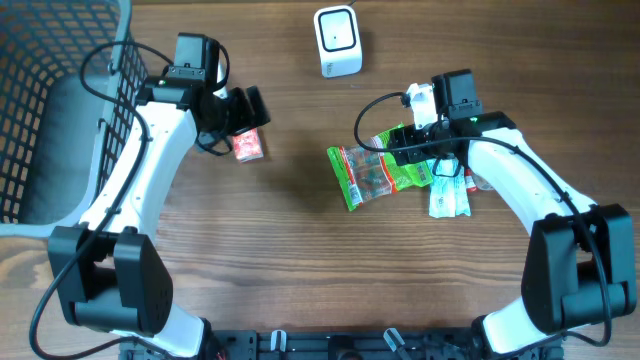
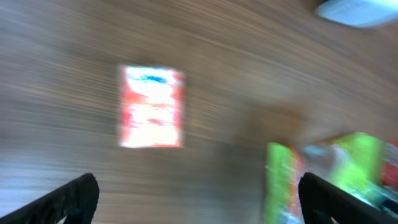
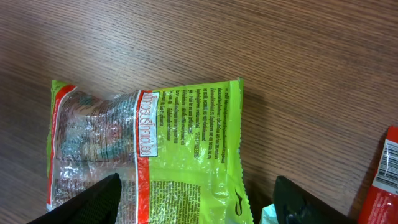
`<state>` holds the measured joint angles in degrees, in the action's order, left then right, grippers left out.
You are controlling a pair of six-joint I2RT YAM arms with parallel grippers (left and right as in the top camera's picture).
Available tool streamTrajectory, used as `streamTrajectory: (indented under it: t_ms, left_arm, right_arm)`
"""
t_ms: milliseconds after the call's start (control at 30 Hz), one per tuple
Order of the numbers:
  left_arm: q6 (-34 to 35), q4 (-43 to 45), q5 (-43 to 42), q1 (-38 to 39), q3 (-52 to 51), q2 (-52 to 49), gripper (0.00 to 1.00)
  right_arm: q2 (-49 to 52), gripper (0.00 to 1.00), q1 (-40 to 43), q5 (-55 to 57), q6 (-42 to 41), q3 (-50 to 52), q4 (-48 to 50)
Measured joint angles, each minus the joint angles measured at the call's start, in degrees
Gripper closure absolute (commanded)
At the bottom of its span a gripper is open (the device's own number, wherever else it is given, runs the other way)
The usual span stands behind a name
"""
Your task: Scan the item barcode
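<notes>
The scanner (image 1: pixel 337 40) stands at the far edge of the worktop (image 1: pixel 300 260). Nearer than the scanner and a little to its right, a green packet (image 3: pixel 155 143) lies flat. The right end effector (image 3: pixel 198 183) is poised over one edge of it, fingers spread wide and gripping nothing. Some white packets (image 1: pixel 448 196) lie further to the scanner's right, touching the green one. Nearer than the scanner and to its left lies a small red packet (image 2: pixel 151 107). The left end effector (image 2: pixel 199 186) hovers above it, fully open and empty.

Neither packet is near the scanner, so the scan looks not yet done. The likeliest trouble is the pickup. Thin, crinkly film lying flat on wood gives the fingers little to pinch, so they may skid or drag a white packet along. A packet lifted with its barcode turned away from the scanner, or creased, would not read.
</notes>
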<state>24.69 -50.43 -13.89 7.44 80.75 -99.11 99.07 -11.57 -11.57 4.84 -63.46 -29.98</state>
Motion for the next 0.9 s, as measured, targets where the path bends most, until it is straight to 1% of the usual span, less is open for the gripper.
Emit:
streamTrajectory:
  t_ms: [33, 100, 133, 167, 200, 267, 333, 433, 533, 567, 733, 900]
  left_arm:
    - [0.31, 0.44, -3.41, 0.28, 0.0, 0.0, 0.0]
    - [0.96, 1.2, -7.58, 1.73, 0.0, -0.22, 0.0]
    - [1.14, 1.6, -8.7, 2.6, 0.0, -0.33, 0.04]
    - [1.22, 1.81, -9.79, 3.67, 0.0, -0.44, 0.84]
    - [1.49, 2.99, -10.71, 4.72, -0.02, -0.44, 0.96]
    - [2.03, 5.35, -11.23, 5.75, 0.0, -0.44, 0.96]
    - [3.08, 5.68, -10.23, 7.19, 0.0, -0.85, 0.96]
    - [5.18, 8.02, -6.12, 13.38, 0.0, -4.2, 0.96]
    - [7.39, 10.88, -3.91, 19.61, -0.02, -9.73, 0.96]
    - [8.22, 12.15, -3.63, 20.63, -0.02, -11.23, 0.96]
    - [9.84, 16.0, -2.64, 22.1, -0.04, -16.22, 0.96]
    - [10.01, 16.41, -2.43, 22.21, -0.04, -18.03, 0.96]
  right_arm:
    - [0.0, 0.21, 0.17, -0.59, 0.0, 0.0, 0.0]
    - [0.0, 0.21, 1.16, -2.91, 0.02, 0.0, -0.04]
    - [0.0, 0.21, 1.95, -4.28, 0.02, 0.0, -0.17]
    - [0.0, 0.21, 3.3, -6.23, 0.02, 0.0, -0.39]
    - [0.0, 0.21, 4.48, -7.65, 0.02, 0.0, -0.66]
    - [0.04, 0.21, 6.43, -9.44, 0.02, 0.0, -1.2]
    - [0.37, 0.21, 7.41, -10.58, 0.02, 0.0, -1.31]
    - [2.1, 0.21, 7.5, -13.49, 1.29, 0.0, -1.09]
    - [3.72, 0.21, 7.5, -15.15, 1.9, 0.0, 0.0]
    - [4.5, 0.21, 7.5, -15.89, 1.97, 0.0, 0.85]
    - [6.08, 0.21, 7.5, -17.16, 2.12, 0.0, 2.67]
    - [6.1, 0.22, 7.5, -18.69, 1.46, 0.02, 1.05]
